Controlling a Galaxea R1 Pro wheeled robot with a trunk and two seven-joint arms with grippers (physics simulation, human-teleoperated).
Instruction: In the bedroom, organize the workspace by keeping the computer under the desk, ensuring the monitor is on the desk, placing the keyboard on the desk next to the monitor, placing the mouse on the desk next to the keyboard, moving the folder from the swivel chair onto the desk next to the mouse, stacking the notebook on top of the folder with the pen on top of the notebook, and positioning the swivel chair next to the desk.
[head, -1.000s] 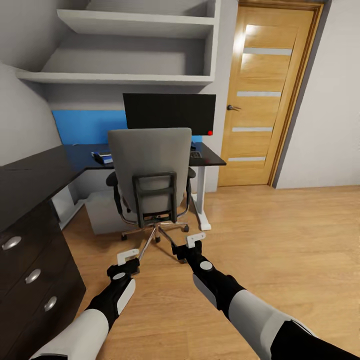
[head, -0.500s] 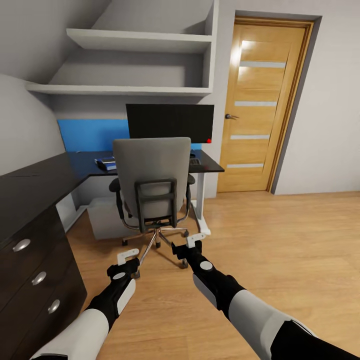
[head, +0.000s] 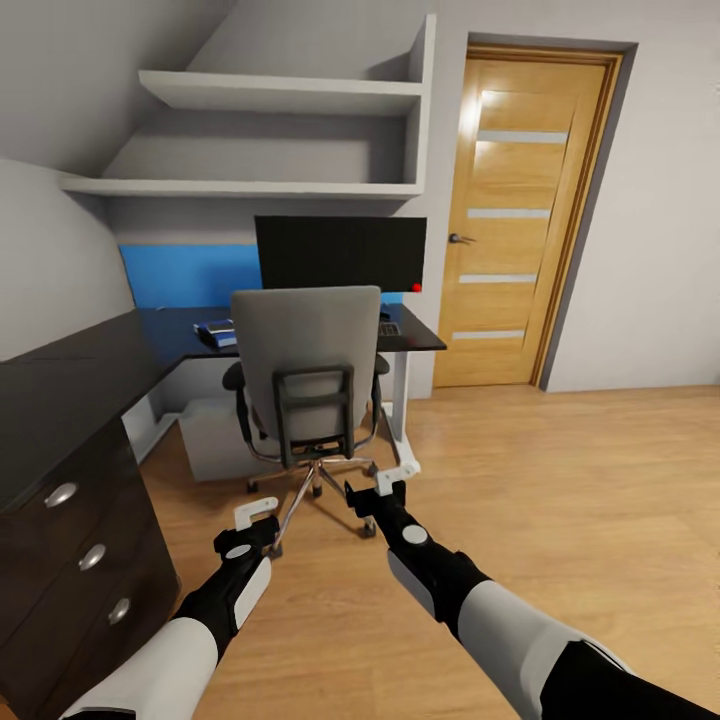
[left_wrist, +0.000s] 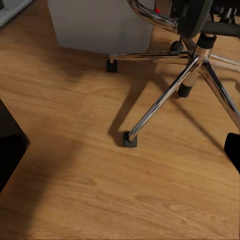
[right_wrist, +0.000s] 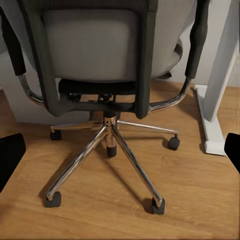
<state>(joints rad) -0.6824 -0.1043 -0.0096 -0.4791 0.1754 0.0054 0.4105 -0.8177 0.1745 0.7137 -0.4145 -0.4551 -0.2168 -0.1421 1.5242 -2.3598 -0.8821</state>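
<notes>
The grey swivel chair (head: 305, 365) stands with its back to me, in front of the dark desk (head: 170, 335). Its seat is hidden by the backrest, so no folder can be seen. The black monitor (head: 340, 252) stands on the desk behind the chair. A keyboard edge (head: 389, 328) peeks out beside the backrest. A small blue flat item (head: 215, 333) lies on the desk. Under the desk is the grey computer box (head: 212, 440). My left gripper (head: 257, 514) and right gripper (head: 383, 486) are open and empty, low above the floor, short of the chair's chrome base (right_wrist: 107, 145).
A dark drawer unit (head: 70, 500) runs along the left. The white desk leg (head: 403, 415) stands right of the chair. A wooden door (head: 515, 215) is at the back right, with bare wooden floor (head: 560, 480) before it. White shelves (head: 290, 95) hang above the desk.
The whole picture has shifted: the chair, desk and door look slightly smaller and farther, so the camera has moved. Both arms keep the same pose, grippers still open.
</notes>
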